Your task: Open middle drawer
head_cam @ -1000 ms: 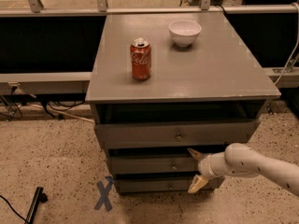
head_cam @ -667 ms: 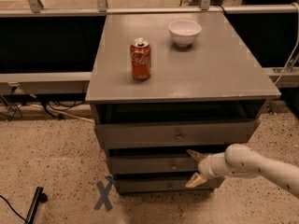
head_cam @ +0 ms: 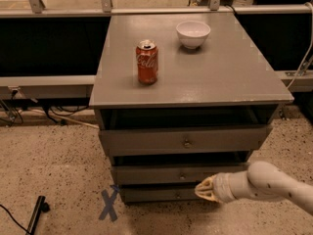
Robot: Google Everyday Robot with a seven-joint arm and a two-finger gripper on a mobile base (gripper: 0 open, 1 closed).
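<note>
Centre of the scene: a grey rectangular bench (head_cam: 220, 82) with a flat top and three grey drawers stacked beneath. On the top, toward the left, an upright red cola can (head_cam: 147, 62); farther back and to the right, well apart from it, a small white round bowl (head_cam: 193, 33). Just under the top, the tallest-fronted grey drawer (head_cam: 146, 142), with a dark gap above. Beneath that, the middle drawer (head_cam: 151, 174): plain grey front of medium height, small round metal knob (head_cam: 182, 176) at centre, dark gap along its upper edge, inside hidden. Lowest, the slimmest grey drawer front (head_cam: 146, 194). Reaching in from the right, a white rounded robot arm (head_cam: 274, 184) ending in a cream gripper (head_cam: 201, 190), low in front of the drawers, right of the middle drawer's knob and just below its front. It is slightly open, and holding nothing. On the speckled floor (head_cam: 58, 170) at near left, a blue taped X (head_cam: 108, 204) and a black rod-like object (head_cam: 36, 219).
</note>
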